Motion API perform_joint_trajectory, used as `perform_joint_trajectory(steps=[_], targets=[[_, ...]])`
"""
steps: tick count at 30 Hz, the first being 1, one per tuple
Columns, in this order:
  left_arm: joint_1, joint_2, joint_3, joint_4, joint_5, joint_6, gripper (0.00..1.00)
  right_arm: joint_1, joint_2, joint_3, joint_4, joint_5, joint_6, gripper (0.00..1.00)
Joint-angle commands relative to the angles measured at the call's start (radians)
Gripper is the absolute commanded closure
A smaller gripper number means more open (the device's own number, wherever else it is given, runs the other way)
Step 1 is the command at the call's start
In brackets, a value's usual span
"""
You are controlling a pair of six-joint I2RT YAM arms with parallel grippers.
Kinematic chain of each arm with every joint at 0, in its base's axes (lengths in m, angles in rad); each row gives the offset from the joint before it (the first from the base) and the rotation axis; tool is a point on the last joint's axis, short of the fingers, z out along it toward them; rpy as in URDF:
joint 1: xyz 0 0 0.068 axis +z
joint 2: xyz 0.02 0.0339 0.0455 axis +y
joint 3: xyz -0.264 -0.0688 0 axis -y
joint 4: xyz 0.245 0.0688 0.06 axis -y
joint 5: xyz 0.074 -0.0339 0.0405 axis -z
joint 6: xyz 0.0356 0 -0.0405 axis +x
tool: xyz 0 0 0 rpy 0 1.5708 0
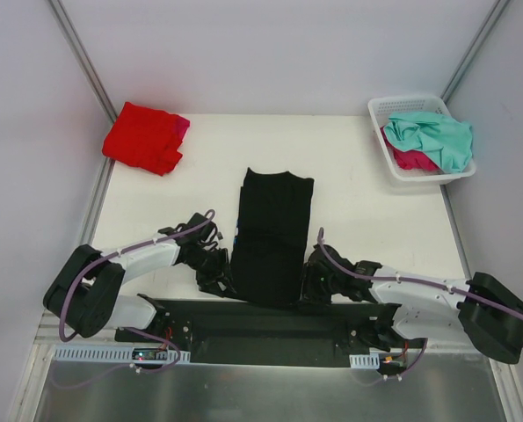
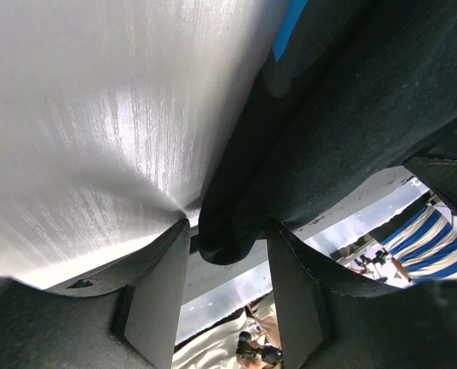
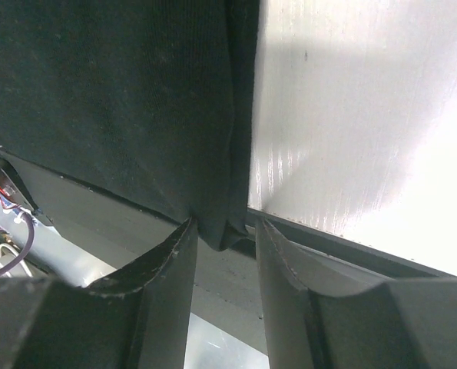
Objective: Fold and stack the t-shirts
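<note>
- From above, the long folded black cloth t-shirt (image 1: 272,236) lies mid-desk, a red folded shirt (image 1: 144,136) far left, teal and pink shirts in the white lattice basket (image 1: 400,105).
- Only the wrist views show the jaws: the left gripper (image 2: 226,265) has its open jaws around the black shirt's near-left corner, the right gripper (image 3: 222,234) its near-right corner.

A white lattice basket (image 1: 400,165) sits at the table's (image 1: 358,211) far-right corner.
</note>
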Motion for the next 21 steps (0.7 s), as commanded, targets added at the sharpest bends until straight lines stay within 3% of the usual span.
perform_joint_trajectory(steps=[1, 13, 17, 21], targets=[[-0.015, 0.027, 0.017, 0.023, -0.048, -0.002, 0.57, 0.006, 0.024, 0.006, 0.046, -0.015, -0.001, 0.61], [-0.032, 0.057, 0.026, 0.046, -0.045, -0.016, 0.61, 0.008, 0.072, 0.026, 0.085, -0.015, -0.010, 0.63], [-0.037, 0.056, 0.031, 0.048, -0.044, -0.016, 0.69, 0.011, 0.090, 0.049, 0.092, -0.007, -0.016, 0.78], [-0.038, 0.060, 0.029, 0.051, -0.045, -0.018, 0.72, 0.009, 0.113, 0.072, 0.090, -0.010, -0.030, 0.80]])
